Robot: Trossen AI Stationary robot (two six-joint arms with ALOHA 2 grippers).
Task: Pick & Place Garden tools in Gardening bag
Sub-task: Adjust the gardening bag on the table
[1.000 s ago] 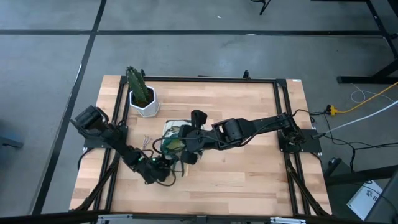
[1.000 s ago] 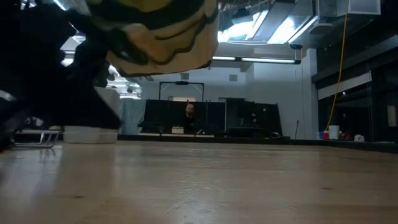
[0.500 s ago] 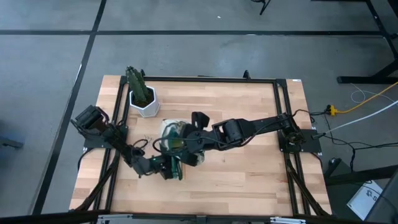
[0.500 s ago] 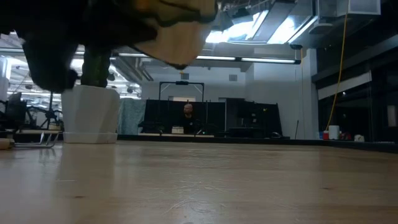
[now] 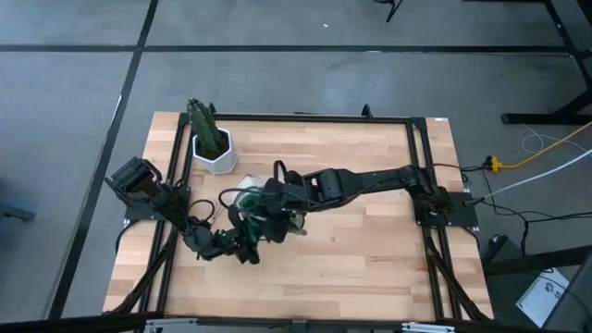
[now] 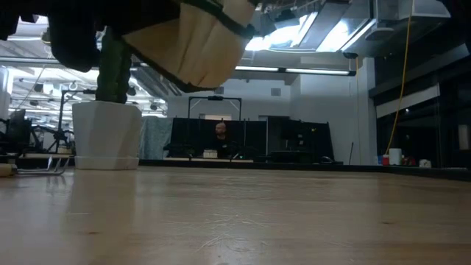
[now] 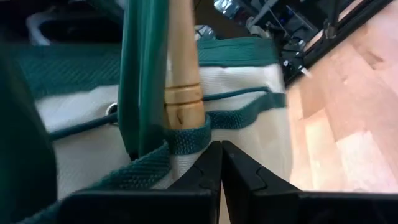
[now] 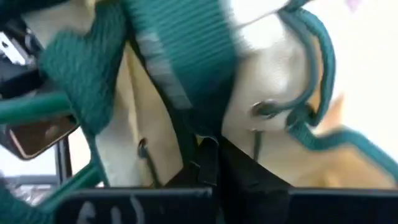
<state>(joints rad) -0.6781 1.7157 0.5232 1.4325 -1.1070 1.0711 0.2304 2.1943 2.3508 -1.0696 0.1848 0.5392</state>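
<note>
The tan gardening bag [image 5: 252, 205] with green trim hangs above the table's left middle; in the low view its underside [image 6: 195, 44] is clear of the wood. My right gripper [image 5: 273, 211] is shut on it. A wooden tool handle [image 7: 183, 81] stands in a green-edged outer pocket of the bag [image 7: 249, 93]. My left gripper [image 5: 246, 248] is shut, nearly level, on the bag's near side, its tips [image 7: 221, 152] right at that pocket's trim. A metal-pronged garden tool lies on the table left of the bag. My right gripper pinches a green webbing strap [image 8: 186, 93] of the bag between its two fingers, slanting down from the table's right; one layer or several, I cannot tell. The bag hangs tilted below, lifted clear of the table. My left gripper's shut tips stand at the pocket's green trim [image 7: 189, 140]; whether they touch it, I cannot tell.
A white pot [image 5: 215, 153] with a green cactus-like plant stands at the far left, close behind the bag; the low view shows it [image 6: 107, 136] on the wood. Bare wood lies to the right and near. A person stands in the room beyond.
My left gripper has risen and tipped from slanting down to nearly level, staying shut beside the bag. My right gripper has carried the bag a little toward the table's left edge and slightly down, rolling as it went; the bag hangs more tilted.
</note>
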